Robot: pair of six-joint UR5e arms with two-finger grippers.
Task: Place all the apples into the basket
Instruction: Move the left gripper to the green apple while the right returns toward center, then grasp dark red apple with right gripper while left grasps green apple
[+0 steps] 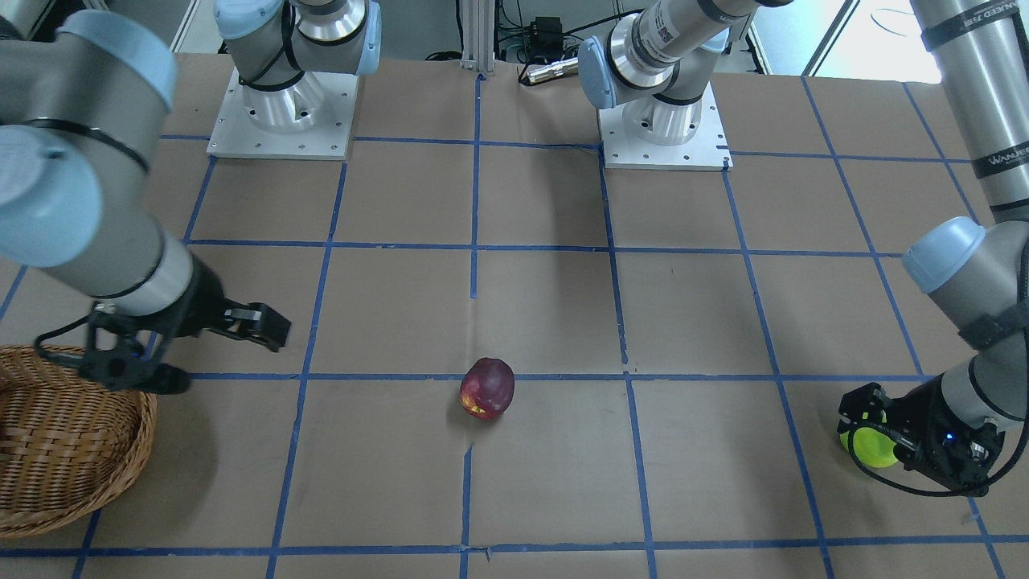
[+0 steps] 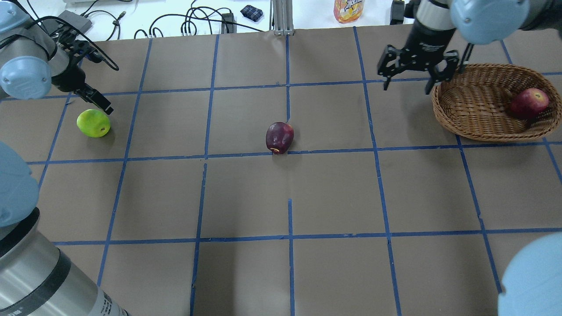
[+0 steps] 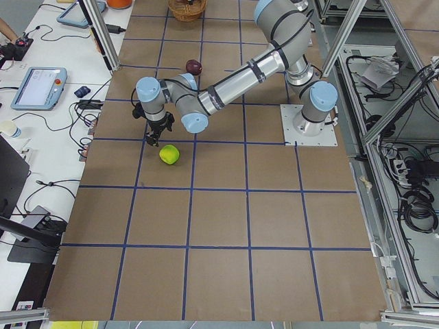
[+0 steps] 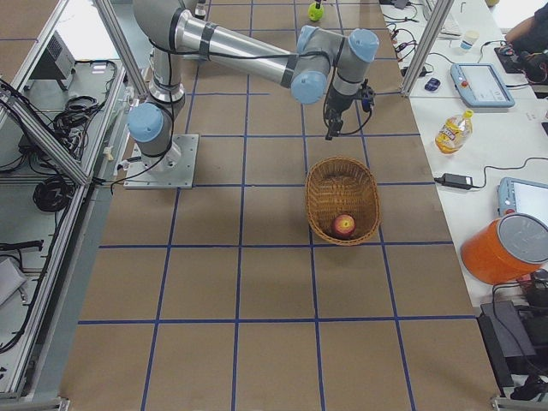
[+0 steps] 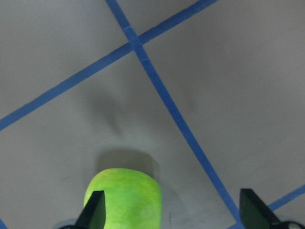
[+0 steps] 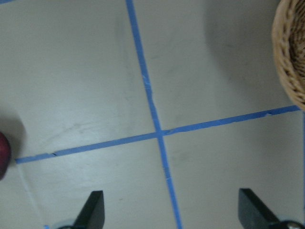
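While left tool [image 5: 171, 200] and right tool [image 2: 407, 85] gape | green apple [image 2: 93, 123] glossy | purplish apple [image 2: 279, 137] yellow-patched | red apple [image 2: 528, 102] in basket [image 2: 478, 101]

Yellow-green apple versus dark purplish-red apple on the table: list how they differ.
The bright yellow-green apple is plain-coloured; the dark purplish-red apple carries a yellow patch. The green one lies at the open left gripper; the purplish one lies alone at the table's centre. Both sit outside the woven wicker basket.
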